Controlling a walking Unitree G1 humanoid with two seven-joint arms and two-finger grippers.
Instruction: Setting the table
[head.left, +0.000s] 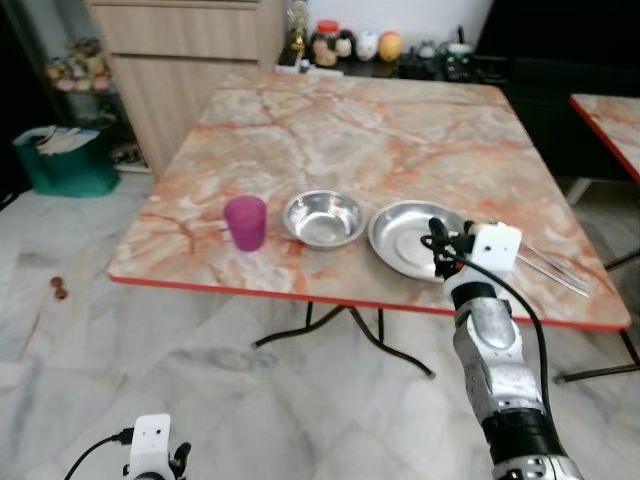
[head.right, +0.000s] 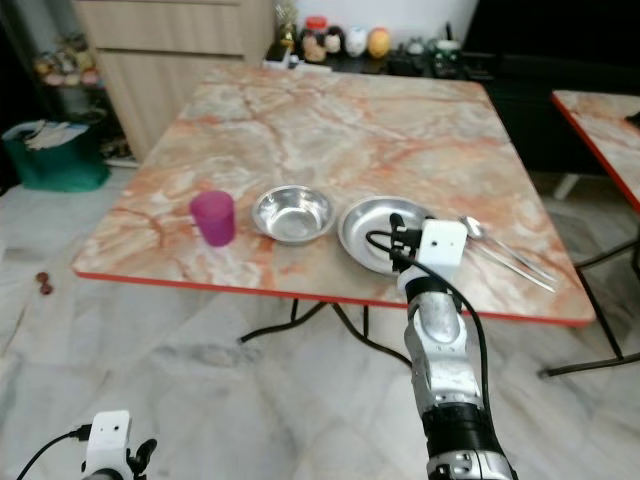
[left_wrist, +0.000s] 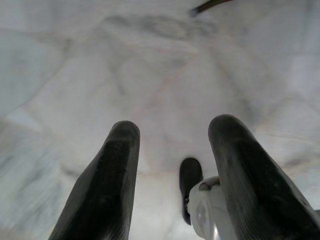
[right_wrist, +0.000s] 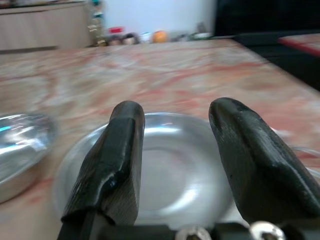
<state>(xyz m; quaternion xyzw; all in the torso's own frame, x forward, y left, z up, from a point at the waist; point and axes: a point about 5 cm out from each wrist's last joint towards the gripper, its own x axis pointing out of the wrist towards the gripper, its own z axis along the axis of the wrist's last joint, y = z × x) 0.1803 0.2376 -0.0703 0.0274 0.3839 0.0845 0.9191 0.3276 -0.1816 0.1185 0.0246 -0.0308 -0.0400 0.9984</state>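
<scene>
along the near edge of the marble table (head.left: 400, 110), a purple cup (head.left: 245, 221), a steel bowl (head.left: 323, 218) and a steel plate (head.left: 410, 238) are lined up, with cutlery (head.right: 505, 255) laid just right of the plate. the right gripper (right_wrist: 175, 165) is held open and empty over the plate's near rim. the left gripper (left_wrist: 175, 180), open and empty, is hung above the floor. the setting is judged nearly finished.

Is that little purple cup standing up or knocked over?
Upright. The small purple plastic cup stands on its base on the marble-patterned table, open mouth facing up, beside the round steel bowl.
</scene>
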